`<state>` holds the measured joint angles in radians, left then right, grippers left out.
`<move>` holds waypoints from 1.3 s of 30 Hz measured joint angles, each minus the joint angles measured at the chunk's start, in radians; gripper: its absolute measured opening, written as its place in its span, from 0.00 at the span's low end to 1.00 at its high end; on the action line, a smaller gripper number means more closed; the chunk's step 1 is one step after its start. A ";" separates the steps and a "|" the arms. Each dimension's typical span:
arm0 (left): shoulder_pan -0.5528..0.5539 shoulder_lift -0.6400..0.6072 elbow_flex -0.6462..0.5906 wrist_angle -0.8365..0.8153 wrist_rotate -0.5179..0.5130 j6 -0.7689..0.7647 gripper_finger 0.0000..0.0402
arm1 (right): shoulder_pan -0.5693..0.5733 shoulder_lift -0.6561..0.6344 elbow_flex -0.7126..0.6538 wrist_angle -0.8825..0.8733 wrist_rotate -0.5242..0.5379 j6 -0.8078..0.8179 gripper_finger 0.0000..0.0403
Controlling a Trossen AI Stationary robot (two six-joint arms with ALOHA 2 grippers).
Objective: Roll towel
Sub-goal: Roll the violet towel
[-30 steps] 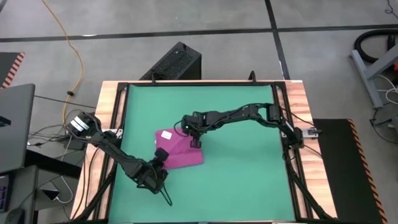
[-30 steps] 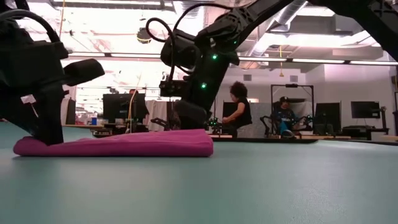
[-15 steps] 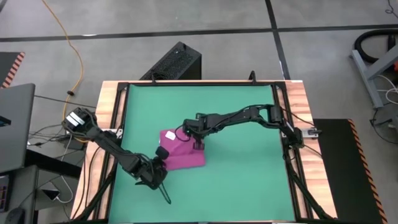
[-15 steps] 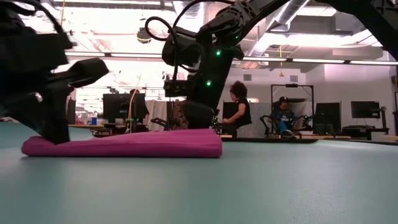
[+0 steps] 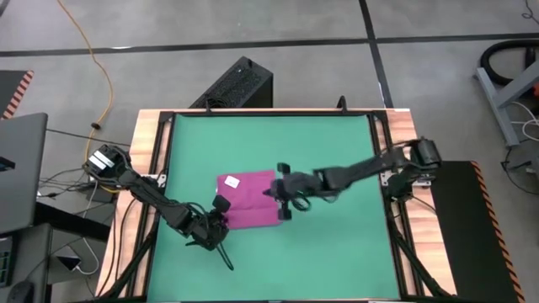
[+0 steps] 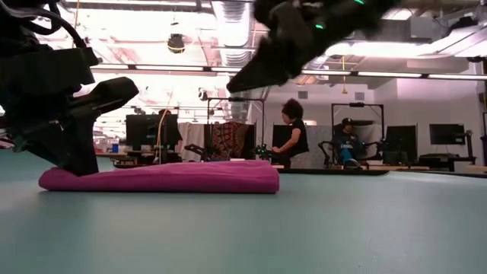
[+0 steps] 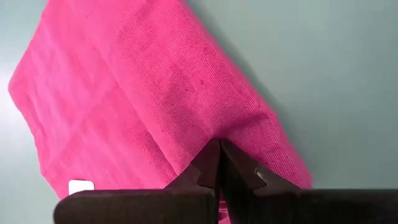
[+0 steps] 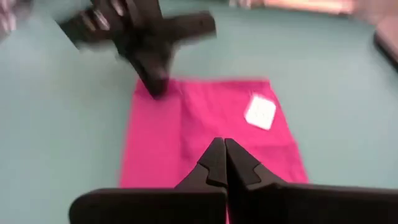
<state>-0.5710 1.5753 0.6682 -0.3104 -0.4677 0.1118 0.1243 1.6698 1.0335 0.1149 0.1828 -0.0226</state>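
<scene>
Towel (image 5: 249, 200) lies flat near table centre, unrolled. Left jaws (image 5: 221, 220) shut on its near-left corner; right jaws (image 5: 281, 202) shut, empty, above its right edge. Both near corners should be gripped evenly before rolling.

left gripper (image 5: 221, 220) closed low, right gripper (image 5: 283, 195) closed, raised

A robotics lab or open workshop floor. The green mat (image 5: 320, 151) lies on a wood-edged desk (image 5: 406, 143) standing on grey concrete floor (image 5: 253, 25), with an orange cable (image 5: 99, 76) trailing across it. Beyond the desk, seated people (image 6: 293, 141) work at rows of monitors (image 6: 445, 135) under exposed ceiling ducts (image 6: 228, 19) and strip lights.
</scene>
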 joint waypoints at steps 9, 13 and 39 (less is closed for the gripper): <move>0.021 0.003 -0.002 0.109 -0.006 0.006 0.00 | 0.052 0.115 -0.214 0.460 0.024 0.142 0.01; 0.042 0.003 -0.002 0.128 0.000 -0.001 0.00 | 0.079 0.204 -0.187 0.516 0.018 0.144 0.01; -0.111 -0.167 0.024 0.130 -0.374 -0.258 0.00 | 0.078 0.345 -0.169 0.497 0.029 0.253 0.01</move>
<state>-0.6816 1.4084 0.6919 -0.1801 -0.8413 -0.1463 0.2028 2.0144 0.8646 0.6124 0.2119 0.2303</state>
